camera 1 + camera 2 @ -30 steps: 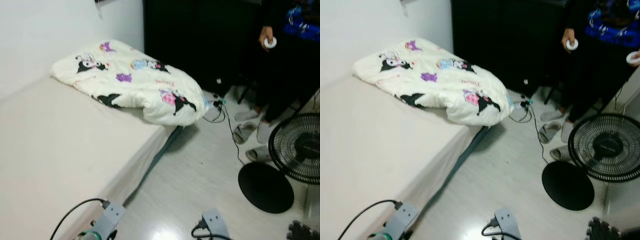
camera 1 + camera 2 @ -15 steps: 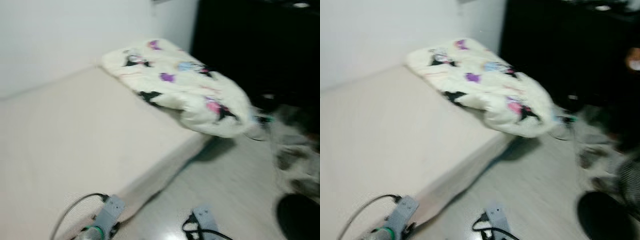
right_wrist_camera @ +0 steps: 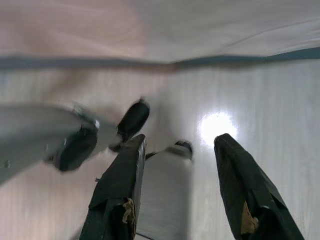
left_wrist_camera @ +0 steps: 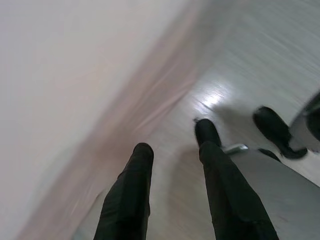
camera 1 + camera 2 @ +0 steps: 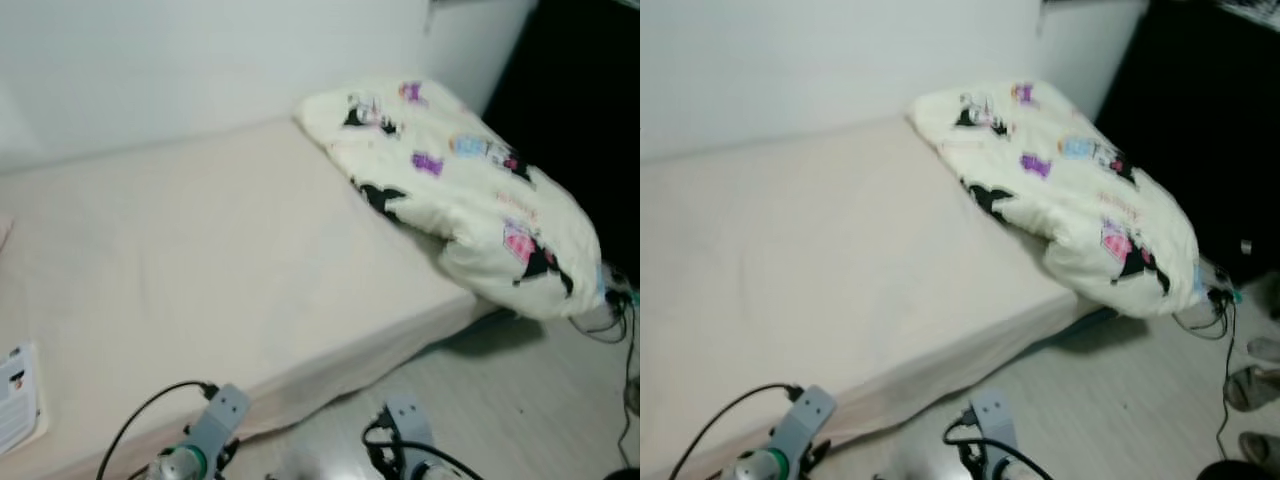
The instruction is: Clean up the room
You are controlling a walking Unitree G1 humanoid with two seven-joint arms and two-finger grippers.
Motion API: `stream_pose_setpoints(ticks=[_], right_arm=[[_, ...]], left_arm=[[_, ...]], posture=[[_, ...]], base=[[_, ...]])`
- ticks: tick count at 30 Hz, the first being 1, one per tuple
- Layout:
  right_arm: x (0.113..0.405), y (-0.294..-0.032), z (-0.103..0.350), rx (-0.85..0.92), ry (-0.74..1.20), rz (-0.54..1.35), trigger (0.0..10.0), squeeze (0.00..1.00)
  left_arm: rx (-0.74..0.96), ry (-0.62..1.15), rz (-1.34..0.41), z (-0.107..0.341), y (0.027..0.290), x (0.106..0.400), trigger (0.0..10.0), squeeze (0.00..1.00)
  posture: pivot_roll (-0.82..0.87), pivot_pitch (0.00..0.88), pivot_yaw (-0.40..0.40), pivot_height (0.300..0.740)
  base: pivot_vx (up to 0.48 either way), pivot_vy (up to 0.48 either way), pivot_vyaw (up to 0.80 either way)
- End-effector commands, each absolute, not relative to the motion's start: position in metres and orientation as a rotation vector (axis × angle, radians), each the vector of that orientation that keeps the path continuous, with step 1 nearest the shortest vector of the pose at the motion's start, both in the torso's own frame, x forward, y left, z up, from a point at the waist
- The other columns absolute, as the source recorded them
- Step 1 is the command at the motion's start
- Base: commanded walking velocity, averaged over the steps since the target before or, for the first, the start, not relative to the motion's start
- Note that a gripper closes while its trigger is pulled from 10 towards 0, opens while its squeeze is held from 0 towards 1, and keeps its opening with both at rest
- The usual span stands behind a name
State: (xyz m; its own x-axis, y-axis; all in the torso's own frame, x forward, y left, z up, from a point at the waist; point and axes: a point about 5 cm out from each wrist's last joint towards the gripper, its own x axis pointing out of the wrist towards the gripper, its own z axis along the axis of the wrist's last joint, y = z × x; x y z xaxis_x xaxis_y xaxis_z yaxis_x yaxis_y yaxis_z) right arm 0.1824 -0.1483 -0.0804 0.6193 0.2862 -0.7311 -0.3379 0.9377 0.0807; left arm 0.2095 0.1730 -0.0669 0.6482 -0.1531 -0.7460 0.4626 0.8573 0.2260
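Left gripper [image 4: 172,139] and right gripper [image 3: 180,140]: fingers held apart, nothing gripped, hung beside the bed [image 5: 200,260]. Quilt [image 5: 460,190] heaped at the bed's far end.

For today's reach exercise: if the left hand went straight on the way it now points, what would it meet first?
Most likely the floor beside the bed. The left hand is open, empty and aimed down at the bare boards along the bed's edge; depth is unclear.

A bedroom in a home.
A low bed [image 5: 200,270] with a bare cream sheet stands against a white wall [image 5: 180,60]; a cartoon-print quilt [image 5: 470,190] lies bunched at its far corner, with slippers [image 5: 1252,385] on the pale floor [image 5: 1120,400].
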Motion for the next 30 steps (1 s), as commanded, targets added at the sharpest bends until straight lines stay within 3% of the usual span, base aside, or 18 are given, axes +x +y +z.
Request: stream_pose_setpoints(ticks=[1,12,16,24,30], right_arm=[[0.1784,-0.1503,-0.0826,-0.060,0.846,0.348,10.0,0.00],[0.1802,-0.1518,-0.0815,-0.048,0.832,0.324,10.0,0.00],[0.1813,-0.1522,-0.0810,-0.015,0.828,0.304,10.0,0.00],[0.1801,-0.1519,-0.0816,-0.011,0.832,0.306,10.0,0.00],[0.1795,-0.1526,-0.0819,-0.012,0.835,0.303,10.0,0.00]], left_arm=[[0.429,0.834,-0.365,-0.0723,0.1750,0.2009,10.0,0.00],[0.429,0.835,-0.362,-0.0722,0.1753,0.2011,10.0,0.00],[0.415,0.830,-0.354,-0.0717,0.1758,0.2018,10.0,0.00],[0.411,0.815,-0.359,-0.0699,0.1766,0.2040,10.0,0.00],[0.451,0.773,-0.388,-0.0672,0.1746,0.2069,10.0,0.00]], posture=[[-0.07,0.018,0.028,0.740],[-0.08,0.020,0.032,0.740],[-0.08,0.021,0.034,0.740],[-0.08,0.020,0.037,0.740],[-0.09,0.017,0.038,0.740]], base=[[0.000,0.000,0.73],[0.000,0.000,0.70],[0.000,0.000,0.00],[0.000,0.351,0.00],[0.000,-0.098,0.00]])
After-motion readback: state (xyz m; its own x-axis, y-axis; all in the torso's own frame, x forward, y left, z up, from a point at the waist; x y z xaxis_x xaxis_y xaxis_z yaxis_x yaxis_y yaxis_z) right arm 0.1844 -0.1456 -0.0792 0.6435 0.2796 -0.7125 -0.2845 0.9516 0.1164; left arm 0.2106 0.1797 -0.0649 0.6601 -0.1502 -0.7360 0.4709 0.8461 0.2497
